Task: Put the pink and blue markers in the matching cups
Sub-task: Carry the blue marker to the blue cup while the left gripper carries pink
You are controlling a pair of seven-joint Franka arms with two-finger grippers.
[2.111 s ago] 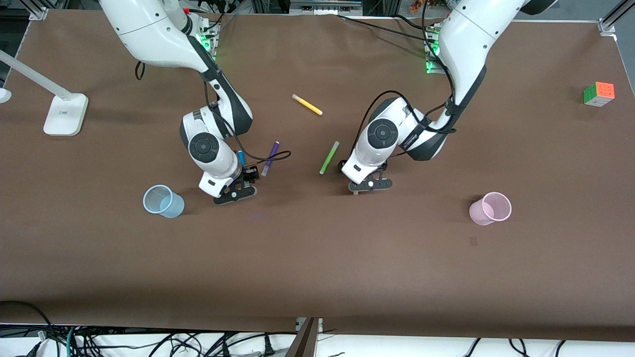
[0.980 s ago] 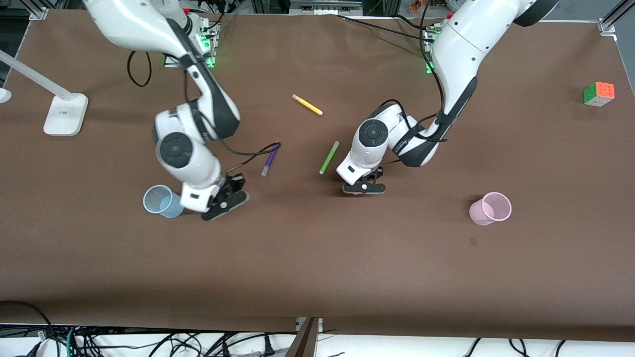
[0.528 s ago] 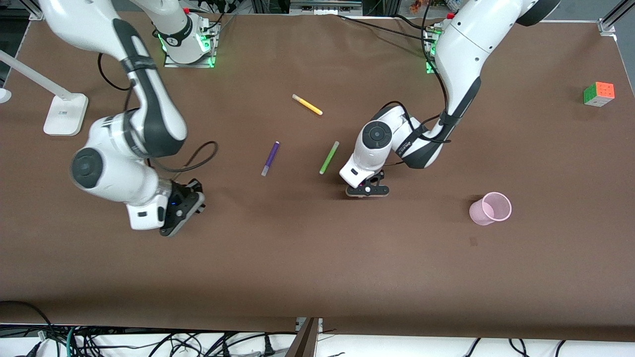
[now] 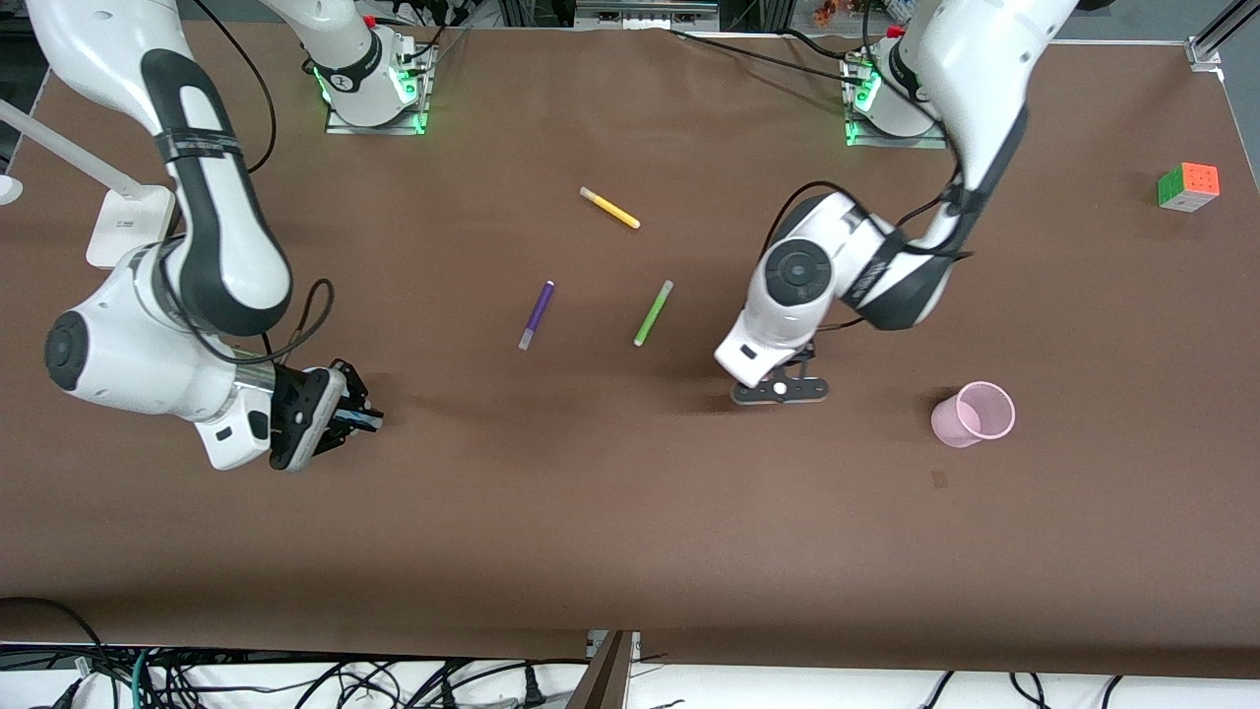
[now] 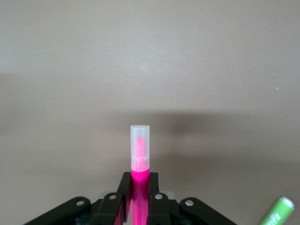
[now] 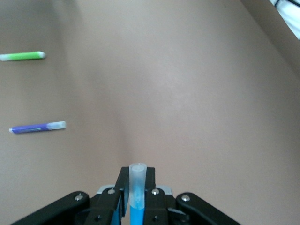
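Right gripper [image 4: 354, 418] up in the air toward the right arm's end of the table [image 4: 630, 512], fingers pinched on the blue marker [image 6: 137, 194], pale cap end sticking out past the fingertips; in the front view only a sliver of blue [image 4: 362, 421] peeking from the black fingers. Blue cup nowhere to be seen in any view, likely hidden under the right arm, cannot tell. Left gripper [image 4: 780, 390] hanging over bare table between the green marker [image 4: 653, 312] and the pink cup [image 4: 973, 414], fingers clamped on the pink marker [image 5: 139, 168], translucent cap pointing out ahead of the fingers; pink marker itself hidden by the wrist in the front view. Pink cup standing upright, toward the left arm's end, well apart from the left gripper and a little nearer the front camera. Green marker and purple marker [image 4: 536, 314] lying flat near mid-table, near each other, roughly parallel, not touching. Yellow marker [image 4: 609, 208] farther from the front camera than both, alone. Same green [image 6: 22, 56] and purple [image 6: 37, 127] markers visible in the right wrist view, well away from the gripper; tip of the green one [image 5: 277, 213] at the edge of the left wrist view. Colour cube [image 4: 1188, 186] at the left arm's end, white lamp base [image 4: 130, 228] at the right arm's end.
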